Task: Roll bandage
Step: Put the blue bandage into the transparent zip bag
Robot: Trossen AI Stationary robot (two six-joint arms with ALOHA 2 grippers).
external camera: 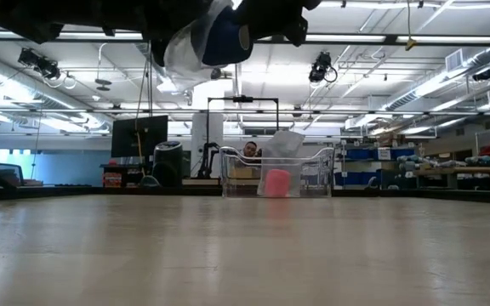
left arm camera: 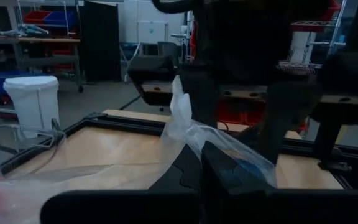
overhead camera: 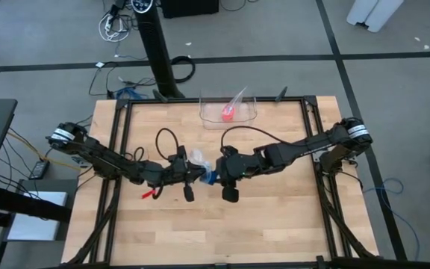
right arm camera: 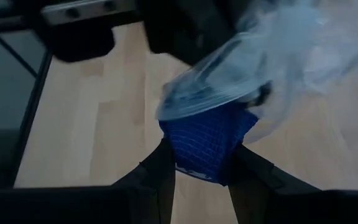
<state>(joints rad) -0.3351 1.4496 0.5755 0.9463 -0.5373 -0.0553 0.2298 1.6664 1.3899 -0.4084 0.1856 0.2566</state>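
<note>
The bandage (right arm camera: 211,127) is a bright blue roll held high over the middle of the table, its upper part inside the mouth of a clear plastic bag (right arm camera: 272,56). My right gripper (right arm camera: 205,152) is shut on the roll's lower end. My left gripper (left arm camera: 202,154) comes from the table's left and is shut on the bag (left arm camera: 185,121). In the high view the two grippers (overhead camera: 192,174) (overhead camera: 216,176) meet tip to tip, with the blue roll (overhead camera: 210,178) between them. The low view shows the roll (external camera: 225,38) and bag (external camera: 187,49) well above the tabletop. My left gripper pinches a bunched part of the clear bag (left arm camera: 194,138) between its two fingers, coming in level from the table's left. The bag is lifted clear of the table and stands up crumpled beyond the fingertips. My right gripper pinches the blue roll's free end (right arm camera: 197,167) between its two fingers, slanting down from the table's right. The roll is clear of the table, and its other end sits inside the bag's mouth (right arm camera: 216,99).
A clear box (overhead camera: 228,109) with a small pink roll (overhead camera: 228,113) stands at the table's far edge. A small red thing (overhead camera: 150,193) is on my left arm near its wrist. Black frame rails run along the table's sides. A person (external camera: 249,150) shows far behind the box.
</note>
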